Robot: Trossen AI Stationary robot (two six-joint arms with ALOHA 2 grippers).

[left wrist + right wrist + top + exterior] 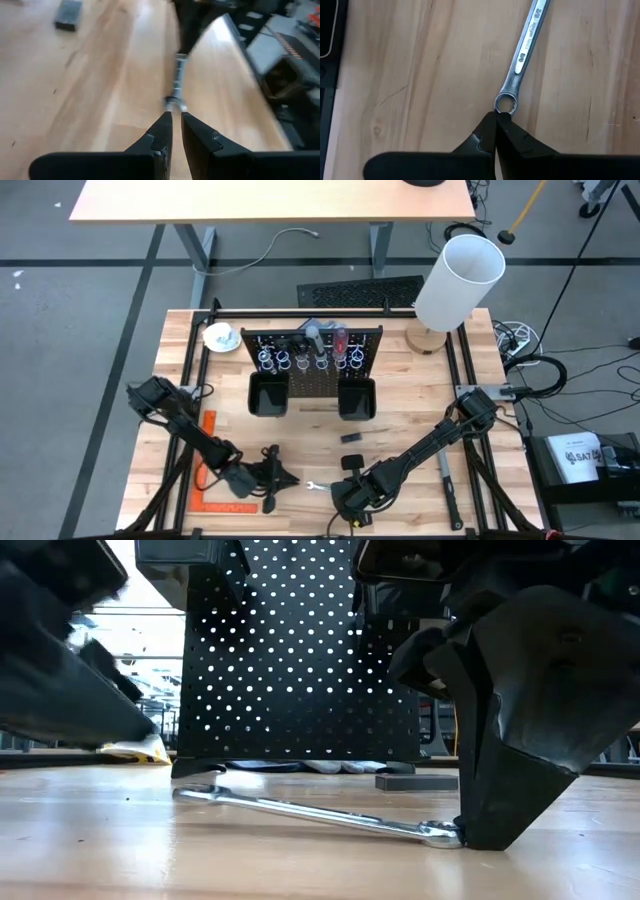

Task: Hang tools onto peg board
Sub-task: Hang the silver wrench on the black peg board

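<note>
- My right end effector [496,117] was pinched closed on the wrench's [522,55] ring end, down on the surface [400,425].
- Handle ran straight toward the left end effector [176,117], near its other tip, fingers slightly apart, holding nothing.
- Peg board [315,370] stood well beyond.

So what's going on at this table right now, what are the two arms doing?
A silver wrench lies flat on the wooden table, in front of the black peg board. The right hand is down at the wrench's ring end with its fingers shut, their tips right at the ring. Whether it actually grips the ring can't be told. The left hand sits just short of the wrench's open end, fingers slightly apart. The peg board already holds a few tools in its wire rings.
</note>
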